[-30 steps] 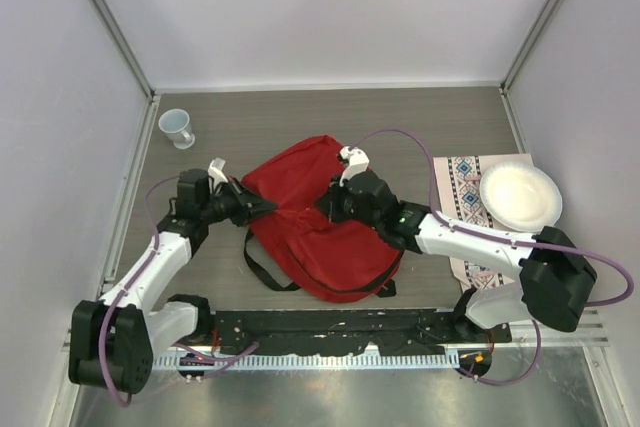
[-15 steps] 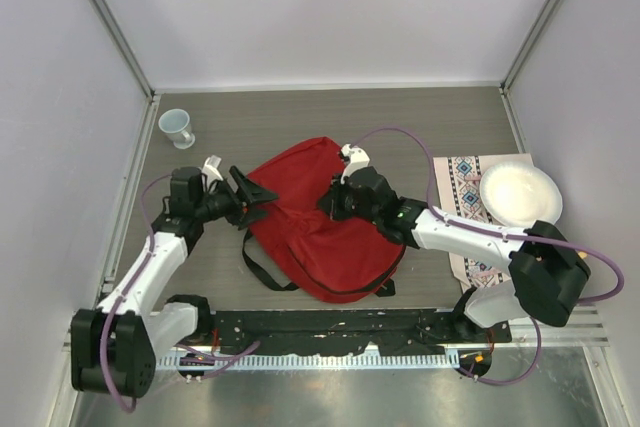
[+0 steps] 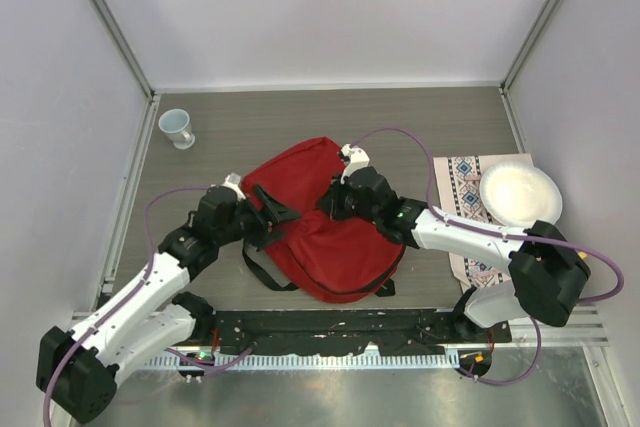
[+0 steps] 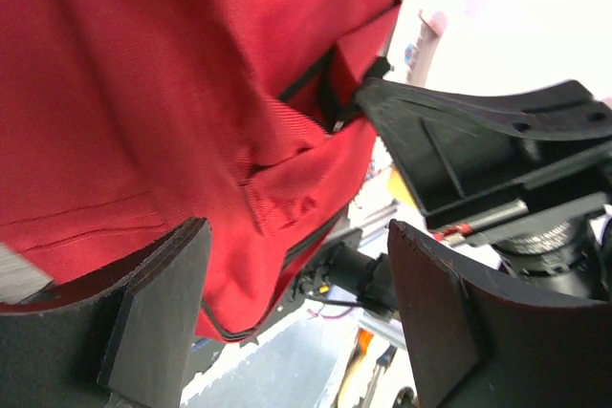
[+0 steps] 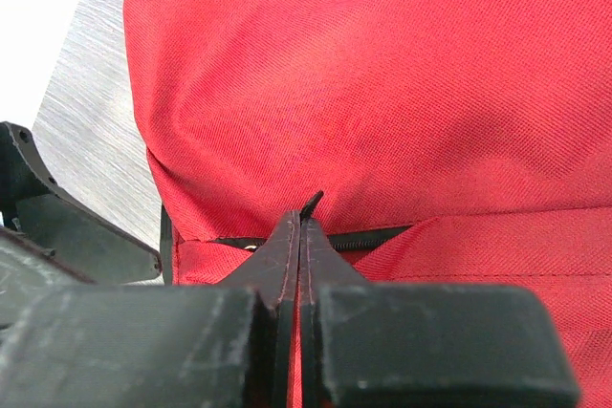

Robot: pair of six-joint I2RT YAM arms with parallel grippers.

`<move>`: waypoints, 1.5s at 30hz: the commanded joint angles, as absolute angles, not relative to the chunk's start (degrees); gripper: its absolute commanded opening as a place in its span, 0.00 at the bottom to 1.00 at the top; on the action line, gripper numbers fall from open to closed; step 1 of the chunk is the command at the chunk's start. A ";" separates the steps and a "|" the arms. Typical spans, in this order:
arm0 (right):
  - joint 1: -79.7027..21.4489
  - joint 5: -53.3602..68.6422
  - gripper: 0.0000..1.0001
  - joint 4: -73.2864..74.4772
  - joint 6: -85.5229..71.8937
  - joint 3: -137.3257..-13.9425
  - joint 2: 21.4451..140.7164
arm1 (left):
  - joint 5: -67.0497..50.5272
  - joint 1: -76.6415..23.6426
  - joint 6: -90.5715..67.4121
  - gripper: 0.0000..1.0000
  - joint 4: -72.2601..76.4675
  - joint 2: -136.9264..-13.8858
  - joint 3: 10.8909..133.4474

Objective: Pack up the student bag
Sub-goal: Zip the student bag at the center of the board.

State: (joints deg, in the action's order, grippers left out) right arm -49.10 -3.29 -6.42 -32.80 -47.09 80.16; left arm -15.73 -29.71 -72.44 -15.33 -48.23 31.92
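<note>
The student bag [image 3: 320, 242] lies at the middle of the counter [image 3: 420, 122], its near end close to the near edge.

**Overhead view.** Both arms meet over the bag's far half. The left tool [image 3: 280, 217] sits at the bag's left edge. The right tool [image 3: 332, 203] rests on the upper middle of the bag. You cannot read either grip from this view.

**Left wrist view.** The left tool's fingers [image 4: 158, 303] stand wide apart. Red fabric lies ahead of them and nothing is clamped. Only this view shows the right tool from the side, just beyond the left one, touching the bag at a black seam.

**Right wrist view.** The right tool's fingers [image 5: 287, 255] are pressed fully together at the zipper [image 5: 363, 234]. A small black tab projects from the tips. It appears to be the zipper pull, though the view is too close to confirm. This tool is closed on the student bag at the zipper line.

**Edges and room.**
- A cup [image 3: 178, 128] stands at the far left corner, well apart from the bag.
- A patterned cloth [image 3: 462, 187] carrying a white plate [image 3: 520, 197] lies along the right edge, near the bag's right side.
- A broad band of bare counter runs between the bag and the far edge.
- Walls [image 3: 300, 17] close the left, far and right edges.
</note>
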 commanded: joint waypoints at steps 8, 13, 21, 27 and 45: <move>-48.60 -5.01 0.01 -8.09 -32.26 -47.73 78.14 | 1.13 -35.76 -76.38 0.78 -24.87 -48.16 36.21; -48.69 -4.48 0.01 -7.73 -32.08 -47.64 78.14 | 3.86 -39.19 -77.08 0.78 -21.46 -50.97 36.48; -48.69 -3.69 0.01 -7.73 -32.26 -47.55 78.13 | 5.18 -40.17 -77.52 0.76 -16.45 -54.84 36.04; -49.13 -3.34 0.01 -7.65 -32.17 -47.55 78.05 | 5.89 -40.34 -77.52 0.68 -11.52 -59.66 36.99; -47.90 -16.43 0.01 -3.69 -30.94 -52.29 83.13 | 5.72 -40.25 -72.51 0.00 -17.83 -48.62 30.24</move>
